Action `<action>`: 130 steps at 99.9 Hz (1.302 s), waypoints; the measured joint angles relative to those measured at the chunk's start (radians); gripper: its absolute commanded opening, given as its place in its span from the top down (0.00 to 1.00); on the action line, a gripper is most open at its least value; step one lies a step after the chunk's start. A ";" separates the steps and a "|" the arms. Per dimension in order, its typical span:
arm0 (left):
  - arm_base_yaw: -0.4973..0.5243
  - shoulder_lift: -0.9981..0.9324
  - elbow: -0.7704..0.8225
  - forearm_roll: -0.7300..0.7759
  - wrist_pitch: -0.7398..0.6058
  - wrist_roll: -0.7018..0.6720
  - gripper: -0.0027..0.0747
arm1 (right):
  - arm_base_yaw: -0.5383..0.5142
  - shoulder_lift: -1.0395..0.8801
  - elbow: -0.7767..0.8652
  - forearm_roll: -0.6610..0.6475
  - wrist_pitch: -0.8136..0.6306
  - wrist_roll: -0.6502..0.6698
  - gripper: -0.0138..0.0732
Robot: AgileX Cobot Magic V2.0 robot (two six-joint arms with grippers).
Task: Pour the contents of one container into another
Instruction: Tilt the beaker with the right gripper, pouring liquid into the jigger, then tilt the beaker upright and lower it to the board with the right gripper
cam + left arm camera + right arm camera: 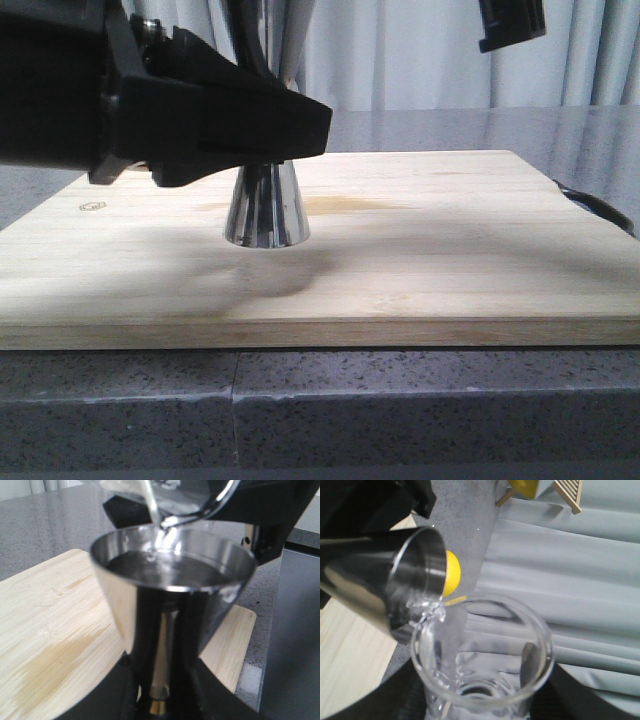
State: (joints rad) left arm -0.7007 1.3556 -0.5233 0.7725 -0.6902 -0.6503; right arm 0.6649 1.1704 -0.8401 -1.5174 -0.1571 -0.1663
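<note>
L gripper clamps jigger waist on wood board; its bulk hides jigger top from front. R gripper pinches beaker, tipped, lip over jigger rim; water stream seen only in wrist cams. Yellow ball behind.

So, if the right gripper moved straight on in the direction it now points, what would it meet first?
Most likely the steel jigger: the right gripper holds the glass beaker, whose lip is already at the jigger's upper rim. Depth is hard to judge.
</note>
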 measured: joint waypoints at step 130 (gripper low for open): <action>0.000 0.000 0.000 0.000 0.001 0.000 0.99 | -0.272 0.250 0.032 1.369 -0.182 0.006 0.65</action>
State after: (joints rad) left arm -0.7007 1.3556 -0.5233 0.7725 -0.6888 -0.6503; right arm 0.3926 1.4204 -0.8078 -0.1483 -0.3391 -0.1604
